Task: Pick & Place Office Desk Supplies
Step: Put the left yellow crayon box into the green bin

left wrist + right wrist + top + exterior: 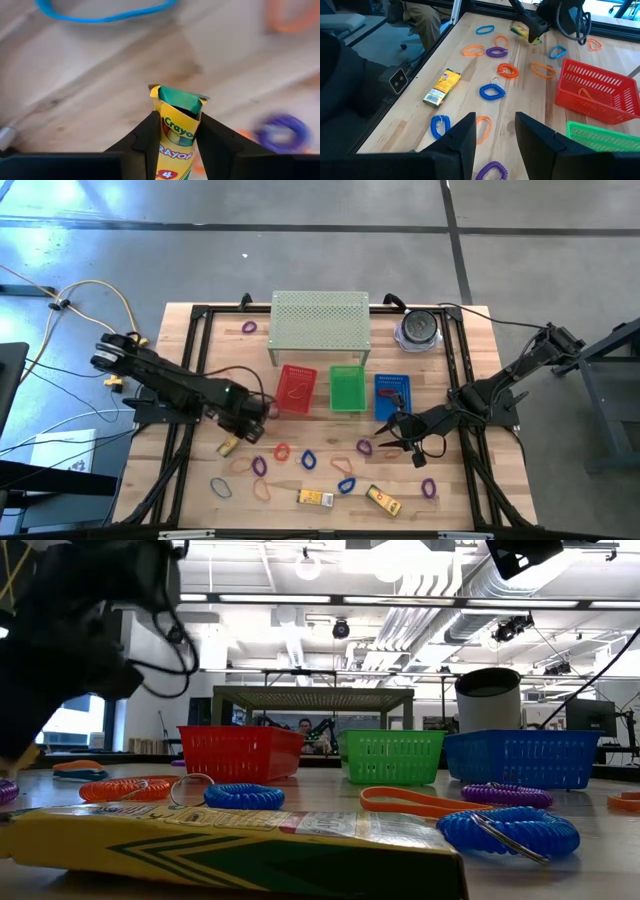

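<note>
The left hand (176,145) is clamped on a yellow crayon box (177,132), just above the bench (200,470) left of the red basket (296,388). Lift straight, keeping the grip square. The right hand (492,132), partly open and empty, waits near the blue basket (391,394).

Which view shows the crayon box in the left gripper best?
Left wrist view: the crayon box stands in the lower middle of the frame, pinched in the left gripper. High view shows a small yellow speck; right wrist view shows it far off; low view hides it.
</note>
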{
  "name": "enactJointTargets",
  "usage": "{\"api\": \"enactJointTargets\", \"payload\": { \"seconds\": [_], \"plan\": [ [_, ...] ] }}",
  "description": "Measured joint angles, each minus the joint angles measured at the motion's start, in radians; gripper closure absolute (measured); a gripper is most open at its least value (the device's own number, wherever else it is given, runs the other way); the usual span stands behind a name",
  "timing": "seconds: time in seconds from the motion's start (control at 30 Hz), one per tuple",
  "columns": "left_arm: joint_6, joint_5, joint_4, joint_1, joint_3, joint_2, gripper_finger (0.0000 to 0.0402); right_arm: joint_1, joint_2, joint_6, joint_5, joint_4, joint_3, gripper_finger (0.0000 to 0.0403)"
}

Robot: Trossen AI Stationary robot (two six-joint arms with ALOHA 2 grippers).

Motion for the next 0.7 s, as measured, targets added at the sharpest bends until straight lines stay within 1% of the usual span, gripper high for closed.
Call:
{"api": "enactJointTargets", "payload": {
  "seconds": [0.2, 0.33, 0.4, 0.47, 0.53, 0.7],
  "plan": [
    [0.02, 0.011, -0.001, 0.001, 0.062, -0.068, 0.0307, 0.0, 0.0, 0.0, 0.0, 0.0, 0.0, 0.0279],
    [0.043, -0.021, 0.004, 0.0, 0.108, -0.118, 0.0308, 0.0, 0.0, 0.0, 0.0, 0.0, 0.0, 0.0279],
    [0.061, -0.042, 0.037, 0.0, 0.13, -0.144, 0.0308, 0.0, 0.0, 0.0, -0.001, 0.0, 0.0, 0.0279],
    [0.091, -0.074, 0.105, 0.0, 0.144, -0.168, 0.0308, 0.0, 0.0, 0.0, -0.001, 0.0, 0.0, 0.0279],
    [0.143, -0.107, 0.211, 0.0, 0.153, -0.186, 0.0308, 0.0, 0.0, 0.0, -0.001, 0.002, 0.0, 0.0279],
    [0.363, -0.161, 0.544, 0.001, 0.154, -0.191, 0.0308, 0.0, 0.0, -0.005, -0.001, 0.053, 0.0, 0.0279]
  ]
}}
